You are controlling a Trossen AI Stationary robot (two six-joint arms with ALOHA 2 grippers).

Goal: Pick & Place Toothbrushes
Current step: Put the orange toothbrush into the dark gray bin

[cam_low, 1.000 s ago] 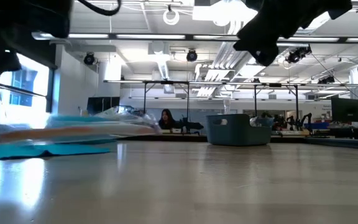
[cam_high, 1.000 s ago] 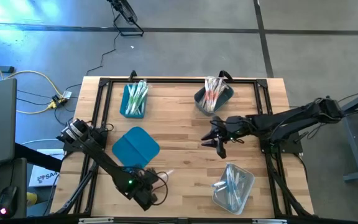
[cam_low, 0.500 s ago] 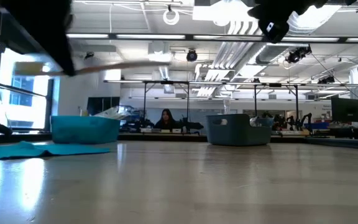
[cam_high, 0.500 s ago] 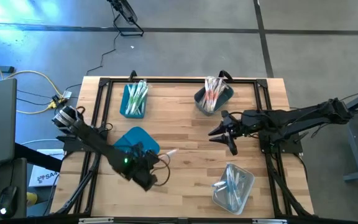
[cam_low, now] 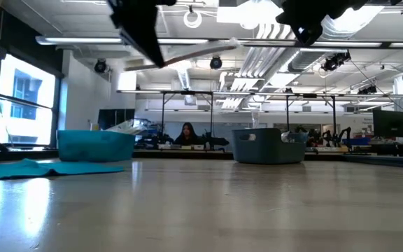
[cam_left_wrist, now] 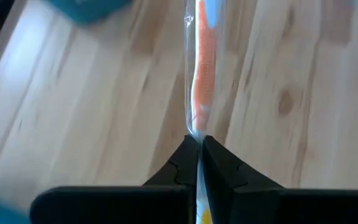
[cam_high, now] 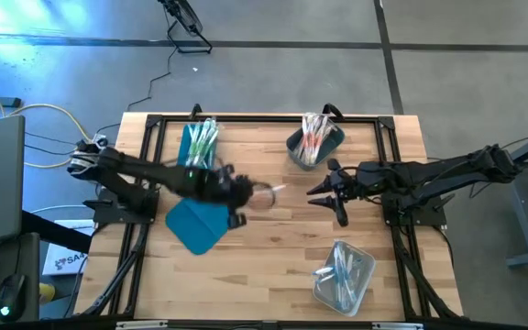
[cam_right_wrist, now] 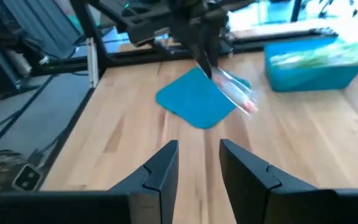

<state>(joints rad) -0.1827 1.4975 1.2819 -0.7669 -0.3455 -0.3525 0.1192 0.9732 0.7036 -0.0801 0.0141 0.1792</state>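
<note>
Toothbrush [cam_high: 266,193] rides in the left tool [cam_high: 244,194], pinched at one end between fingers [cam_left_wrist: 182,163] shut tight on its clear wrapper, above the middle of the table [cam_high: 273,247]. The long axis of this orange-handled stick continues the line of the fingers, as the left wrist view shows it running straight out from the tips. In the high view it lies roughly level across the table, free end pointing toward the right arm's side and slightly toward the far edge.

From that free end, the grey bin [cam_high: 314,142] with the pink-orange toothbrushes lies farther along and toward the far edge, near but apart. Judged by colour, that bin is the likely target, and the move would turn on carrying the stick on along its own axis, then angling it toward the far edge over the rim. The teal bin [cam_high: 198,147] with green ones sits behind the left arm, and the flat teal lid [cam_high: 200,223] just beside it on the near side. The clear bin [cam_high: 344,275] is well apart at the near right corner.

The right tool [cam_high: 330,198], fingers [cam_right_wrist: 160,171] partly spread and empty, hangs just beyond the toothbrush's free end, facing it. It is nearer the grey bin, but only the left tool holds anything.
</note>
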